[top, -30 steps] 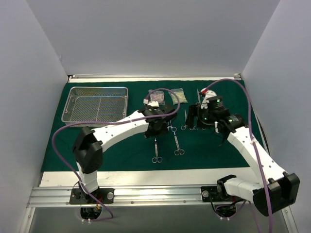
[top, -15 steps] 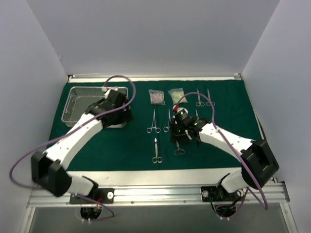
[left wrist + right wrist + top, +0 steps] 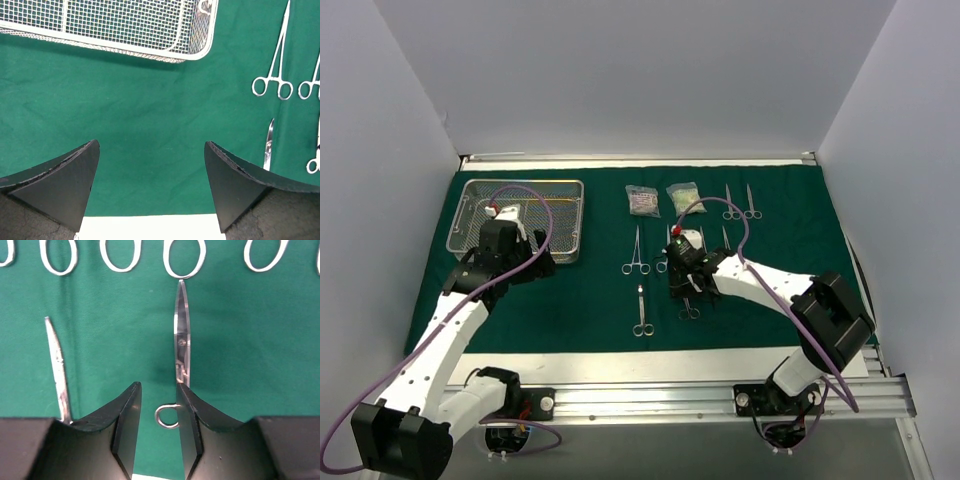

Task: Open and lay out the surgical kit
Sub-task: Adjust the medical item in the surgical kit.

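ROOM | behind the bench (image 3: 580,362) you have a plain pale grey back wall (image 3: 640,80) | left of the bench a matching left wall (image 3: 370,200) closes you in, right of it the right wall (image 3: 910,150) | along the bench's near edge you see an aluminium rail (image 3: 640,402) | light even, shadows soft

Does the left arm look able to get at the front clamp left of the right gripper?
Probably yes: the left gripper is open, only bare green cloth between it and that clamp, though the right gripper sits close beside.
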Tool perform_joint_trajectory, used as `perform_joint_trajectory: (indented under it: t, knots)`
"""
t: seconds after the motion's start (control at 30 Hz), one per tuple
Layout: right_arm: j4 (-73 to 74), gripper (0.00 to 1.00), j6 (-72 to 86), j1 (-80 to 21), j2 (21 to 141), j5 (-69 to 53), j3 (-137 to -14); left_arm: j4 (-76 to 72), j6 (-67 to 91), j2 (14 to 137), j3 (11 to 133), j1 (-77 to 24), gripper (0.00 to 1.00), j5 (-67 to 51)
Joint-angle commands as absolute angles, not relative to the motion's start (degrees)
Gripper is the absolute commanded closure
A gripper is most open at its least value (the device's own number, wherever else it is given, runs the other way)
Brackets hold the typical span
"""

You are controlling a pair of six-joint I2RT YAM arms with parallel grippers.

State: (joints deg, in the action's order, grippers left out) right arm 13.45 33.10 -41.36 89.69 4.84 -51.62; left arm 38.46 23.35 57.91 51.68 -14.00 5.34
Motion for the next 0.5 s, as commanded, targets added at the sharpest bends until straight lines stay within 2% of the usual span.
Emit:
perform_joint_trajectory:
  t: [0.0, 0.47]
  knots:
    - [14.9, 0.70, 34.8, -41.7, 90.4, 10.3, -50.5, 33.1, 20.1, 55.6, 49.8, -13.5, 0.06, 3.8]
    - [13.2, 0.75, 34.1, -41.7, 94.0, 9.5, -49.1, 30.7, 19.4, 55.8, 47.1, -13.5, 0.06, 6.2]
